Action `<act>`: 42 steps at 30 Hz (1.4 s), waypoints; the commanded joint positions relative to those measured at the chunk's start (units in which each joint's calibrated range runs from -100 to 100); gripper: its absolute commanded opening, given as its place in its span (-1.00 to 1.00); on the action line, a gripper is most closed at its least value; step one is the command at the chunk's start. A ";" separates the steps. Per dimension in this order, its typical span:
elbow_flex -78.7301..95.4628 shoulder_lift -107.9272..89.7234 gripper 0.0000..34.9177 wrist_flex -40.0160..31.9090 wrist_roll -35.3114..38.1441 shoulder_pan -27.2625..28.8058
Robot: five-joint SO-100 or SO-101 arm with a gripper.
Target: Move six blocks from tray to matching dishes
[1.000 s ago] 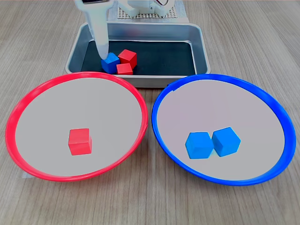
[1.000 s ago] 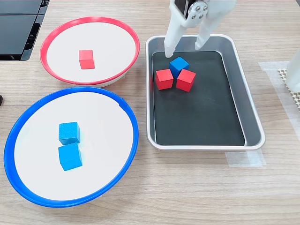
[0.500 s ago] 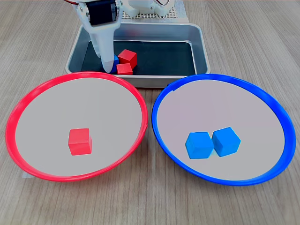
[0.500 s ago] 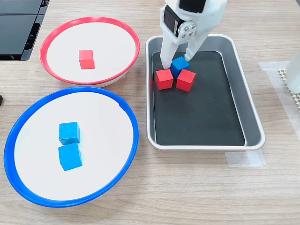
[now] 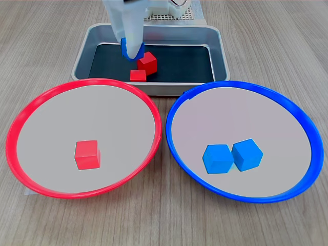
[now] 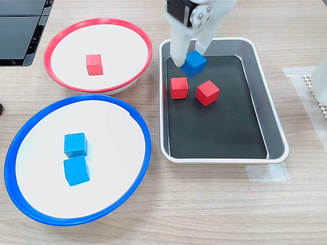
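My white gripper (image 6: 190, 59) is shut on a blue block (image 6: 194, 63) and holds it lifted over the far end of the silvery tray (image 6: 276, 127). In the first exterior view the same gripper (image 5: 131, 50) hides most of that blue block (image 5: 126, 52). Two red blocks (image 6: 179, 87) (image 6: 207, 93) lie apart on the tray's black floor. The red-rimmed dish (image 5: 20, 119) holds one red block (image 5: 87, 154). Inside the blue-rimmed dish (image 5: 302, 120), two blue blocks (image 5: 217, 158) (image 5: 247, 154) touch each other.
The arm's white base (image 5: 164, 7) stands behind the tray in the first exterior view. A black flat object (image 6: 20, 30) sits at the second exterior view's top left. A white meshed part (image 6: 320, 76) lies at the second exterior view's right edge, and clear tape (image 6: 265, 173) lies by the tray's near corner.
The gripper came down around the blue block, shut on it and lifted it off the tray floor. One red block was nudged away from the other.
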 commanded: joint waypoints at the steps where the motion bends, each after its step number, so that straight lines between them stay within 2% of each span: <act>1: -19.84 2.94 -0.99 5.17 -5.13 -8.07; 3: -23.02 5.84 -0.99 0.71 -7.91 -12.78; 5: -23.93 10.19 -0.99 -8.78 -10.94 -18.80; 8: -23.75 14.11 -0.98 -14.97 -11.58 -23.51; 10: -24.02 16.50 -0.87 -17.53 -12.11 -25.76; 11: -24.11 16.93 -0.68 -17.86 -12.26 -26.14; 12: -24.21 17.36 -0.21 -18.19 -12.31 -26.42; 13: -24.21 17.44 -0.09 -18.19 -12.31 -26.52; 14: -24.30 17.36 -0.05 -18.03 -12.36 -26.42; 17: -23.66 15.39 -0.23 -15.88 -12.16 -24.82; 20: -21.84 11.81 -0.40 -10.43 -11.58 -22.28; 21: -20.56 10.02 -0.53 -8.45 -11.23 -21.25; 22: -19.38 8.40 -0.75 -6.22 -10.99 -20.21; 27: -9.64 -1.66 -0.93 5.91 -7.47 -12.59; 29: -3.91 -5.42 -0.93 7.73 -5.27 -8.92; 31: 3.01 -8.74 -0.80 6.98 -2.93 -5.34; 33: 10.11 -10.96 -0.49 4.18 -1.12 -2.14; 34: 13.48 -11.73 -0.24 2.28 -0.29 -0.82; 35: 15.76 -12.15 -0.16 0.71 0.24 0.02; 38: 20.58 -12.41 -0.13 -4.49 0.93 0.78; 42: 22.77 -11.13 -0.11 -8.62 0.73 -1.11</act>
